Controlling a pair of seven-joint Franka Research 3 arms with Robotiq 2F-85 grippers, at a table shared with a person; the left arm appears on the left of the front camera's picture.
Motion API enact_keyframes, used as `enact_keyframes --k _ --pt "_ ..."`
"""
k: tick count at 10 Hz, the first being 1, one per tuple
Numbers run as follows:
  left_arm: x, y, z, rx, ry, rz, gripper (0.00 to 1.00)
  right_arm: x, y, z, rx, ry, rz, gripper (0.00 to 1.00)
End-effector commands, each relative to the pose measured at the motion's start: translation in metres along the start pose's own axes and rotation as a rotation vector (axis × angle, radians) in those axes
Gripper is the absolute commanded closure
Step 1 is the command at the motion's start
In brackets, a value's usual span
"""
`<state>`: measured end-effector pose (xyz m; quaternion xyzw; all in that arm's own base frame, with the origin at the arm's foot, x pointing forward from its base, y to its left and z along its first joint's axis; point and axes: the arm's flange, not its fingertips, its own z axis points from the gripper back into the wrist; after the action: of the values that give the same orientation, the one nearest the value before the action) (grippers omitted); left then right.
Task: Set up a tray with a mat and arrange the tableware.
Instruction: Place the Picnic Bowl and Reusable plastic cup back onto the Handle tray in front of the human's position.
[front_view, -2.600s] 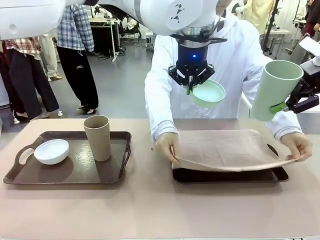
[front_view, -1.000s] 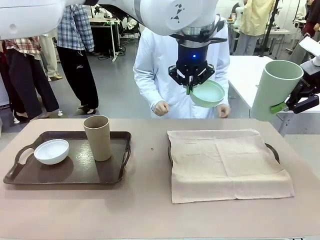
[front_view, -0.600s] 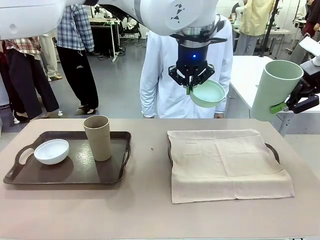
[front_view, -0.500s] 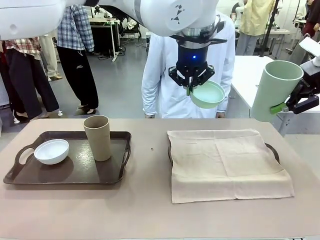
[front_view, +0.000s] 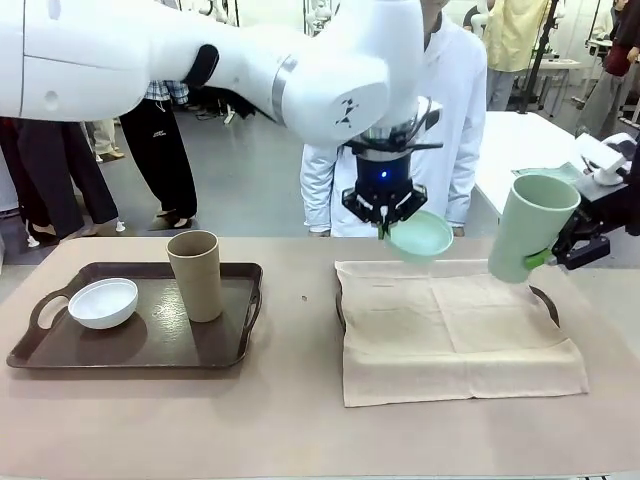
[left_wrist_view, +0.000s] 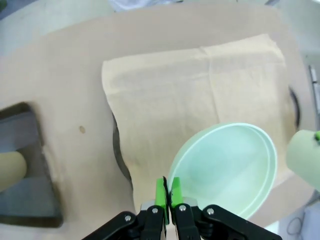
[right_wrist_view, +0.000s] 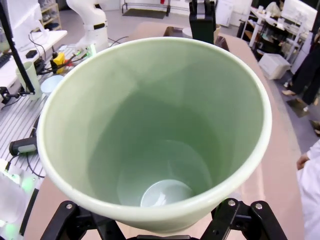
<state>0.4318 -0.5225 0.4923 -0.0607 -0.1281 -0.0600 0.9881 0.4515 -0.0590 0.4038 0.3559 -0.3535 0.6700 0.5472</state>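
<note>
1. Tableware stands in two lots. At the left, on the table (front_view: 300, 425), we see a dark tray (front_view: 30, 352) carrying the small white bowl (front_view: 103, 302) near its left handle. The tall tan-brown cup (front_view: 195, 275) stands upright just to the bowl's right, the two apart.
2. Toward the middle, the left arm reaches across from the left. The left gripper (front_view: 383, 231) points downward, its green pads pressed together on the rim of the small mint-green bowl (front_view: 421, 237). The bowl hangs tilted above the far edge of the mat (front_view: 450, 335).
3. From the left wrist we see the two pads pinching the bowl's near rim, the wall caught between them, with the mat spread out below.
4. The mat lies flat over a second tray (front_view: 547, 299), whose dark rim peeps out at the mat's left and right sides. The mat's near edge runs past the tray onto the table.
5. A person in a white coat (front_view: 455, 110) stands at the far side of the table, behind the bowl.
6. At the right, the right gripper (front_view: 548, 260) holds the tall mint-green cup (front_view: 528, 228) low on its wall, jaws spread wide around it, a green pad against its side. The cup leans above the mat's far right corner. From the right wrist we look straight down its mouth to the bottom.
</note>
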Motion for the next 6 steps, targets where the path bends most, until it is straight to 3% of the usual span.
enact_keyframes --k 1,6 --pt "-0.005 0.011 -0.018 -0.005 0.065 -0.005 0.96 -0.010 -0.008 -0.003 0.013 -0.005 0.013 0.18" --pt "0.011 0.018 -0.071 -0.070 0.090 0.058 0.96 -0.057 -0.030 -0.030 0.058 -0.072 -0.026 0.18"
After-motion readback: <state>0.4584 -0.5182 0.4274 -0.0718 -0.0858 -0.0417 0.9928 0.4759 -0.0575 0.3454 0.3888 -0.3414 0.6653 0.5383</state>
